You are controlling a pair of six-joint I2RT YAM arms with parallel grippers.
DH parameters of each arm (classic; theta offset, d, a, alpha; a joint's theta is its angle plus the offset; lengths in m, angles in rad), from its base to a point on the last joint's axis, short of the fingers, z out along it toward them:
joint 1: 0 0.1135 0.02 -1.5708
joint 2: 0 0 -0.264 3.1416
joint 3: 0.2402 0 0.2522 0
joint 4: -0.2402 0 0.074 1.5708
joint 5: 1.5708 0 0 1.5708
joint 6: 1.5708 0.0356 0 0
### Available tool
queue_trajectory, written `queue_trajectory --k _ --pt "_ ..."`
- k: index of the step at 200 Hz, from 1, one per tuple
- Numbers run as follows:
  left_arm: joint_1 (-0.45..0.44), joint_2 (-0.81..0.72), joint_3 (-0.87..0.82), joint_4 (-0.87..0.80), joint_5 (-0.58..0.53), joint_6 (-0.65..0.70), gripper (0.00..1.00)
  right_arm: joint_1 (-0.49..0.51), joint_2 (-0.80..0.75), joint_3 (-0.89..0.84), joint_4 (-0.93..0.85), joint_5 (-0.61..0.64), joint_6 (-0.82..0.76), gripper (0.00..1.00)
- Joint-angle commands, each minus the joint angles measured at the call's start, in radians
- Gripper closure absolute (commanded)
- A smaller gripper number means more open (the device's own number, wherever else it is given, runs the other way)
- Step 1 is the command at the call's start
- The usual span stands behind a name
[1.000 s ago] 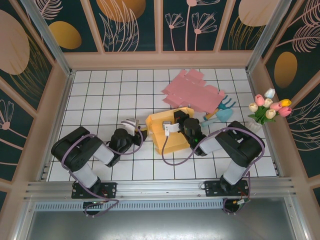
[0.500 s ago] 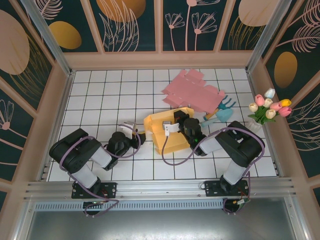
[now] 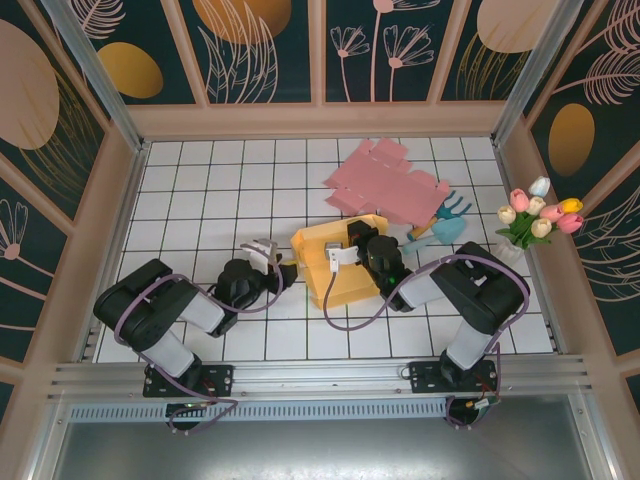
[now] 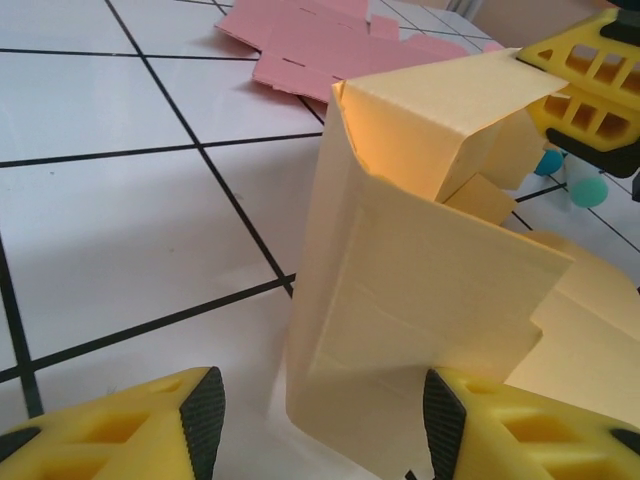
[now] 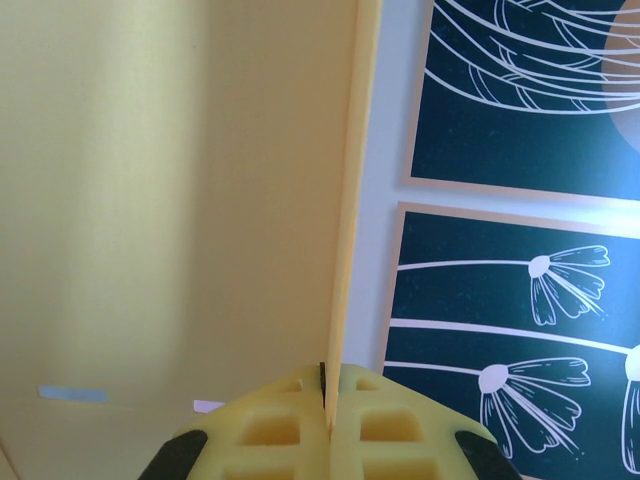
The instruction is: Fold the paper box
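Near the middle of the white tiled table [image 3: 200,190], a little toward 6 o'clock, stands the yellow paper box [image 3: 345,285], only half raised. One tall wall is upright at its 9 o'clock side and the far panel also stands up. Inside it I see nothing except the right gripper [image 3: 352,240], which reaches in from 4 o'clock. Its fingers are pressed together on the thin edge of one yellow panel [image 5: 345,200].

The left gripper [image 4: 315,420] waits at 9 o'clock of the box with its fingers [image 4: 150,435] well apart and low over the tiles. The upright wall stands just before them. I cannot tell if the right finger touches it.

A flat pink cardboard sheet [image 3: 385,185] lies at 1 o'clock, its near edge just beside the box. Teal toy tools [image 3: 447,222] lie at 3 o'clock, and tulips [image 3: 538,212] stand at the right border. From 9 to 12 o'clock the tiles are free.
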Motion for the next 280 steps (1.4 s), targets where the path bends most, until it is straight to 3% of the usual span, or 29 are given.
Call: queue_trajectory --k 1,178,242,280 --pt "0.002 -0.001 0.032 -0.013 0.029 0.010 0.41 0.002 0.037 -0.012 -0.138 0.008 -0.024 1.00" --pt "-0.008 0.074 0.126 -0.042 -0.170 -0.090 0.40 0.006 0.051 -0.009 -0.145 0.011 -0.032 1.00" --pt "-0.090 0.112 0.151 0.026 -0.115 -0.081 0.40 0.007 0.050 -0.008 -0.148 0.010 -0.025 1.00" --pt "-0.122 0.138 0.192 0.009 -0.139 -0.078 0.41 0.007 0.051 -0.007 -0.146 0.009 -0.025 1.00"
